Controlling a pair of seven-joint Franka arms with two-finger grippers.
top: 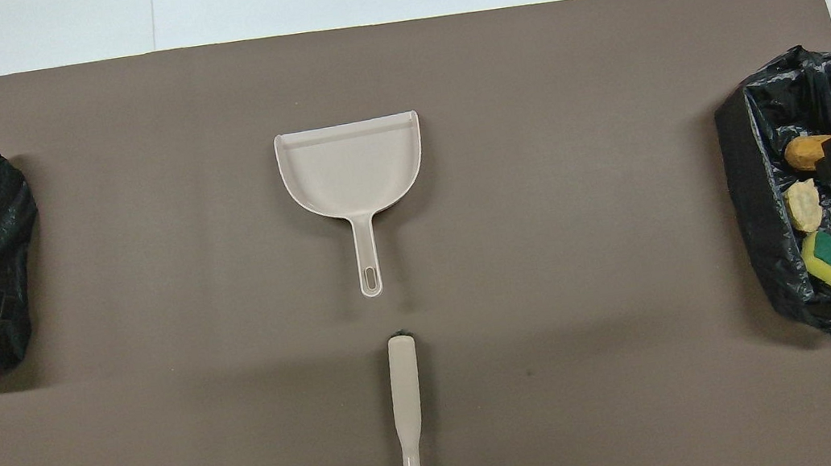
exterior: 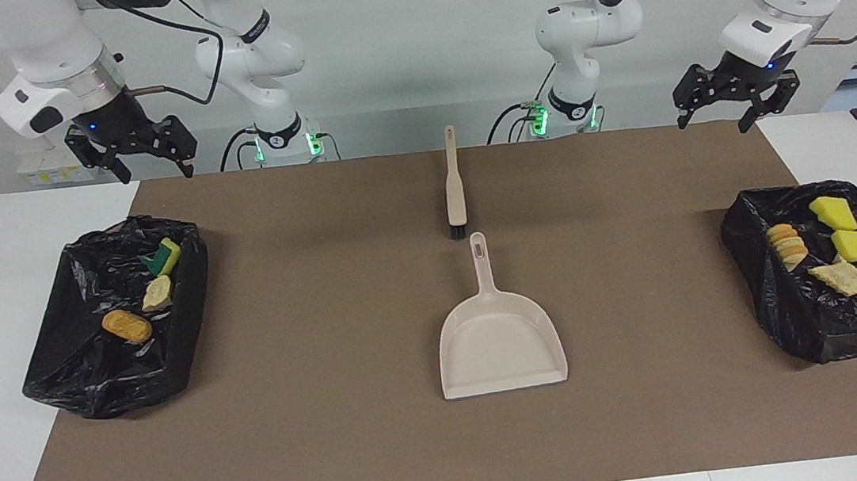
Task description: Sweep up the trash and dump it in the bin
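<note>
The trash lies in two bins lined with black bags. The bin point(exterior: 94, 391) at the right arm's end holds a green-backed sponge point(exterior: 162, 256), a bread chunk point(exterior: 157, 293) and a pastry bit point(exterior: 127, 326). In the bin point(exterior: 844, 328) at the left arm's end lie two yellow sponge chunks point(exterior: 832, 212), a pastry bit point(exterior: 786, 244) and a bread chunk point(exterior: 840, 278). My right gripper point(exterior: 150, 170) hangs open and empty high above its bin's end of the table. My left gripper point(exterior: 733, 109) is likewise raised, open and empty.
A beige dustpan point(exterior: 500, 344) lies mid-mat with its handle pointing toward the robots. A beige brush point(exterior: 453, 182) lies in line with it, nearer to the robots. A brown mat point(exterior: 326, 323) covers the white table.
</note>
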